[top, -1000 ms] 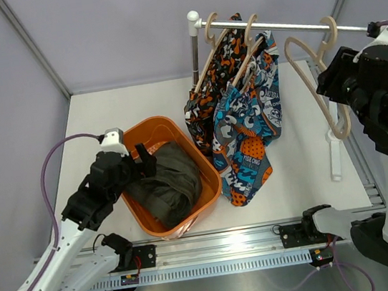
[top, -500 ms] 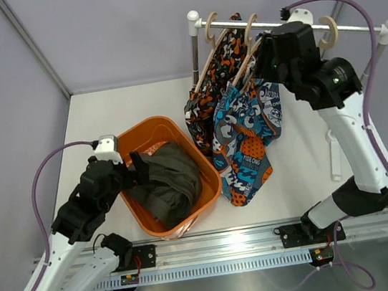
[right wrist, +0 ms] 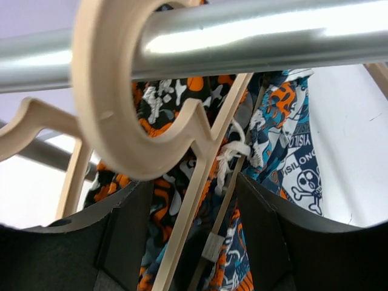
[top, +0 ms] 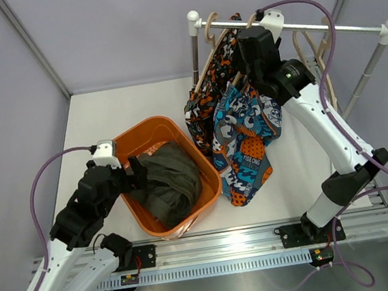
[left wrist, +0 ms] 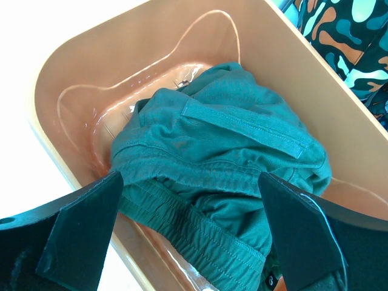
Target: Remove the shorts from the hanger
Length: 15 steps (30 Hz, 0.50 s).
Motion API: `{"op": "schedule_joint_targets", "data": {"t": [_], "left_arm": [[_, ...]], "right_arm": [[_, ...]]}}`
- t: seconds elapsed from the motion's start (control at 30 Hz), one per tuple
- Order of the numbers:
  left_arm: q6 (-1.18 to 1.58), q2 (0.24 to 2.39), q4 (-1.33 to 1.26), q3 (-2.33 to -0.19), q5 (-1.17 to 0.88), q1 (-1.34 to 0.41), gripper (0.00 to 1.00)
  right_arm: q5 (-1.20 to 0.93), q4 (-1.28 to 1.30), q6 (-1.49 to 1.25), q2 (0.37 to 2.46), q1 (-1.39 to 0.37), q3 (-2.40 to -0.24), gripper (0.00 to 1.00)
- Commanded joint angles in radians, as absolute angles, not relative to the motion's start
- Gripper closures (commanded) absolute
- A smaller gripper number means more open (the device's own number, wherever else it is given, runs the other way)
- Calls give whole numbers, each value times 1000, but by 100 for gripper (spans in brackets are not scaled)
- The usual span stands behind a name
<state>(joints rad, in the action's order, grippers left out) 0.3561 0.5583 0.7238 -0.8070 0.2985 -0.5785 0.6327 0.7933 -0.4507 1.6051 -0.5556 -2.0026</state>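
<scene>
The dark olive-green shorts point(top: 165, 183) lie bunched in the orange basket point(top: 197, 158); they also show in the left wrist view point(left wrist: 224, 157). My left gripper point(top: 134, 170) hovers open and empty just above them point(left wrist: 191, 185). The blue-orange-white swirl shorts point(top: 250, 134) and the orange-black-white blotch shorts point(top: 209, 96) hang on wooden hangers on the metal rail point(top: 351, 26). My right gripper point(top: 248, 58) is up at the rail, open, with a hanger arm point(right wrist: 197, 194) between its fingers point(right wrist: 127, 236). The hanger's hook point(right wrist: 115, 115) sits on the rail point(right wrist: 254, 33).
An empty wooden hanger point(top: 317, 52) hangs further right on the rail. The rail's upright posts stand at the back left point(top: 195, 47) and at the right point(top: 368, 70). The basket sits on the white table point(top: 305, 166), left of the hanging shorts.
My right arm has swung left along the rail, from the empty hanger to the hanger with the swirl shorts. My left arm has drawn back slightly over the basket.
</scene>
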Motion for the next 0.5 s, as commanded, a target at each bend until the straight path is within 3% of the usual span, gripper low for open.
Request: {"op": "schedule_joint_targets", "data": {"t": [0.0,0.3,0.47], "left_arm": [[337,555,699,-802,302,-575,1],[336,560,698,-799,298,-575,1],[336,563,698,-798,296,-575,1]], "right_arm": [[756,638,-451,1601,-565,-1951,35],[847,502,-391,1646,-565,-1905,42],[870,489,-333,1678,-565,-1933,51]]}}
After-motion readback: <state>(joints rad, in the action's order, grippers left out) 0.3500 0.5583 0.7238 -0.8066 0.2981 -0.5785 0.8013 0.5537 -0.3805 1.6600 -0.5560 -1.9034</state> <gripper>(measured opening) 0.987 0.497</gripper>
